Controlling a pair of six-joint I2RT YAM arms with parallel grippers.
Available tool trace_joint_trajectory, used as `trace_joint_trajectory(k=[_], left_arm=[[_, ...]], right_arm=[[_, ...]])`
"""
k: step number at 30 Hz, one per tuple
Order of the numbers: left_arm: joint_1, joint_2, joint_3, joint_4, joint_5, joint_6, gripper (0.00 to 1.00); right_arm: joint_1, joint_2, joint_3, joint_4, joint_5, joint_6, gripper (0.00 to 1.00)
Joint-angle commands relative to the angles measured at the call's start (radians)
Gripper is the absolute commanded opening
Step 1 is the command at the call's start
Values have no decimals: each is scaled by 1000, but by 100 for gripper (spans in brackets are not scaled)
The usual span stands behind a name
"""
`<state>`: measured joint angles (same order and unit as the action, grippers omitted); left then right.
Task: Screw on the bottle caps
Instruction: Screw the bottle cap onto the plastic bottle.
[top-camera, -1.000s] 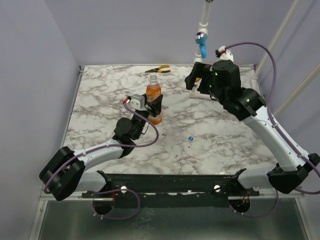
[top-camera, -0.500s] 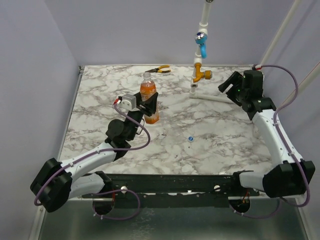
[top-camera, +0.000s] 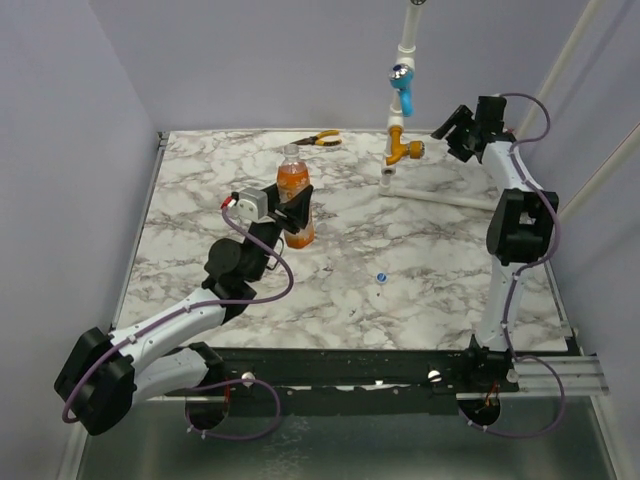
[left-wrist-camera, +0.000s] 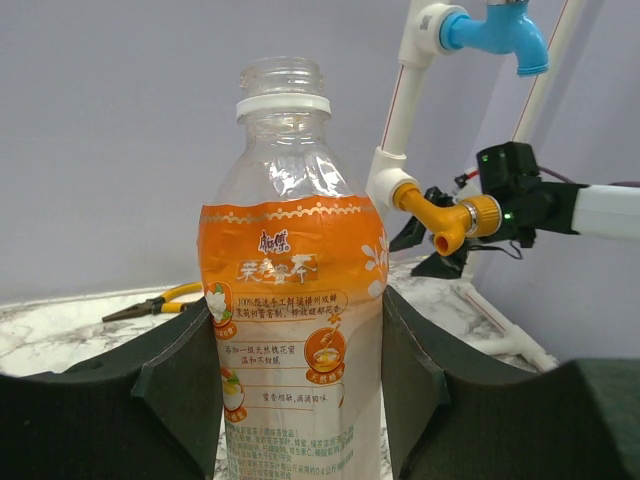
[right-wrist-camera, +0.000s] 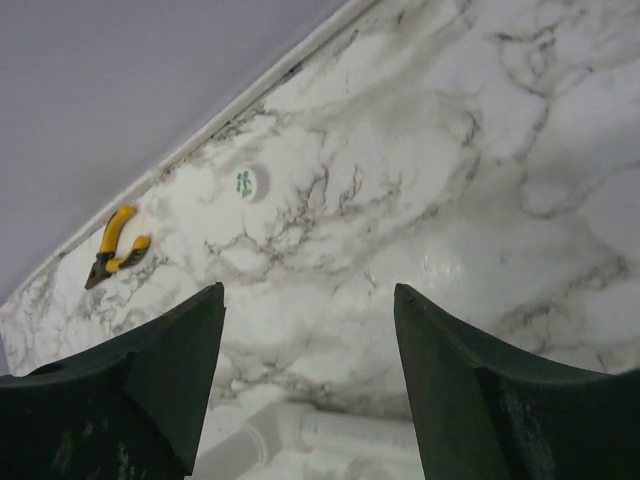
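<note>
The bottle (top-camera: 294, 192) stands upright left of the table's centre: clear plastic, orange label, a white collar ring and a bare open neck (left-wrist-camera: 281, 78). My left gripper (top-camera: 296, 214) is shut on the bottle's (left-wrist-camera: 295, 300) lower body, one dark pad on each side. A tiny blue bottle cap (top-camera: 382, 277) lies alone on the marble near the middle. A whitish cap (right-wrist-camera: 246, 182) lies flat near the back wall in the right wrist view. My right gripper (top-camera: 455, 128) hangs low at the back right, open, with only marble between its fingers (right-wrist-camera: 310, 300).
A white pipe stand with a blue valve (top-camera: 401, 84) and an orange valve (top-camera: 405, 150) rises at the back centre, and its base pipe (top-camera: 445, 198) lies on the table. Yellow-handled pliers (top-camera: 318, 139) rest by the back wall. Purple walls close in the table.
My right arm has swung from the rear centre out to the back right corner, and its jaws have narrowed. My left arm has carried the bottle slightly left, still gripping it.
</note>
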<state>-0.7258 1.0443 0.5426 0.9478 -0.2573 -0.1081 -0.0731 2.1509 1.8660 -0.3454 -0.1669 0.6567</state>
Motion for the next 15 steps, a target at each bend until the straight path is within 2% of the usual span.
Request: trace_joint_trajectory(k=[1,3,7,12,15], left_arm=[[10,-23,38,-40,50,7,15],[13,-30,42,-48,53,8,15],[21,-32,56,-65,65,7,15],[32,-30,65,-86,73,4,15],[39,-28,66,-93,72,8,15]], right_arm=[[-2,223,285,-60,-66,-98,72],[4,321,417,-88,-54,-134,72],[35,438,539,-66,-3,-214,72],[72,498,529,0,48,-295,72],[104,527,525,59,27,-292,72]])
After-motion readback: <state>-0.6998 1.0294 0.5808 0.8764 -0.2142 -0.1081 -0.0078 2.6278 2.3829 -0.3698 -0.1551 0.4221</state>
